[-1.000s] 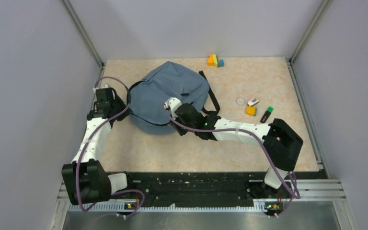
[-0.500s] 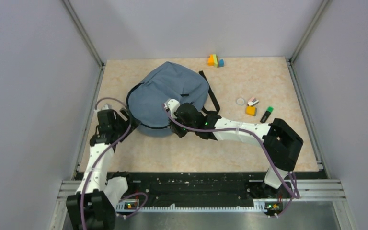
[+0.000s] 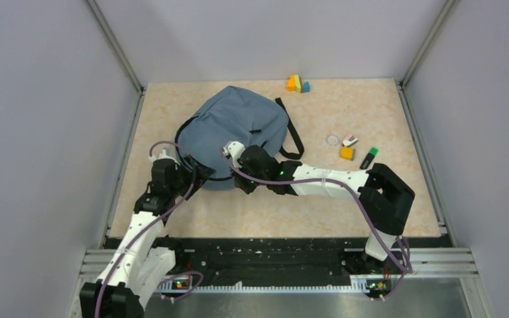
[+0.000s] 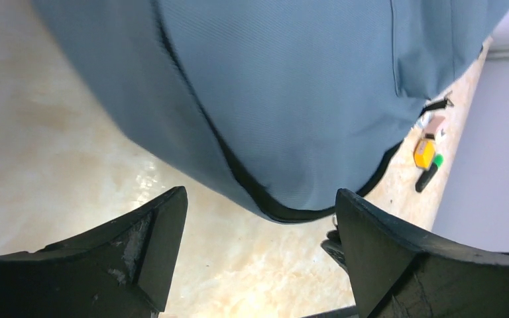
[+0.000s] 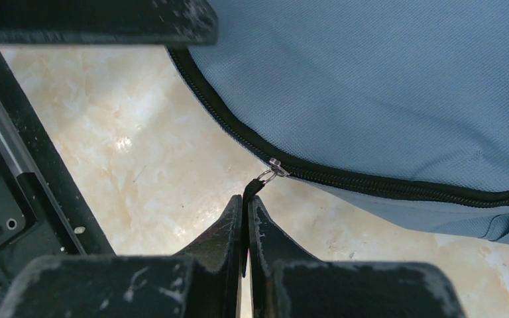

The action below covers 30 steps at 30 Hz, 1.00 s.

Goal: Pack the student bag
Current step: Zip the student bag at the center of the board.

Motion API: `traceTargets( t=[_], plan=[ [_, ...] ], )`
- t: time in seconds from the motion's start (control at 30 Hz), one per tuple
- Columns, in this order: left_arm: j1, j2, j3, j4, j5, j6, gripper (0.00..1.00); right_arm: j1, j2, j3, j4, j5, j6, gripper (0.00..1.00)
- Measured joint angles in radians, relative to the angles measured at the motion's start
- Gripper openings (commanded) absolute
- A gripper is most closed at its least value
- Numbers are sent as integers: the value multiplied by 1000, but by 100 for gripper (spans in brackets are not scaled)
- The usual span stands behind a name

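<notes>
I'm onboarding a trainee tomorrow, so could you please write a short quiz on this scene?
1. True or false: the right end effector is shut on the zipper pull.
2. The left end effector is: A open near the bag, B shut on the bag, C out of view.
3. In the top view, the ring lies on which side of the bag?
Key: 1 true; 2 A; 3 right.

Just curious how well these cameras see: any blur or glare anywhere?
Top external: even, soft light, all sharp. Left wrist: table shows a glare patch; the black fingers show little detail. Right wrist: bag weave and zipper pull crisp, glare on the table too.
</notes>
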State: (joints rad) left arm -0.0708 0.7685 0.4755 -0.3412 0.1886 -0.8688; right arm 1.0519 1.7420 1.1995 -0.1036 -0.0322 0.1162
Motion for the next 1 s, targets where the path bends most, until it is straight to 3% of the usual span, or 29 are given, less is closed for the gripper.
traceTargets(
  t=[0.13,0.27,0.37,0.57,0.6,0.73,0.77,1.0],
  plan=[
    [-117,42,-1,42,-29,-51,86,7,6,1,0,1,0,0],
    [-206,82,-8,76,-63,-93,71,8,7,1,-1,5,0,0],
    [-226,99,-12,88,-88,-109,63,11,7,1,-1,8,0,0],
    [-228,123,-13,107,-138,-107,57,13,7,1,-2,13,0,0],
    [-229,135,-13,112,-146,-105,51,13,7,1,-2,14,0,0],
    [-231,197,1,124,-161,-100,7,14,7,1,-2,25,0,0],
    [-232,213,10,124,-162,-98,0,14,8,1,-1,30,0,0],
    [-233,242,71,92,-192,-62,0,34,8,1,-10,149,1,0]
  ],
)
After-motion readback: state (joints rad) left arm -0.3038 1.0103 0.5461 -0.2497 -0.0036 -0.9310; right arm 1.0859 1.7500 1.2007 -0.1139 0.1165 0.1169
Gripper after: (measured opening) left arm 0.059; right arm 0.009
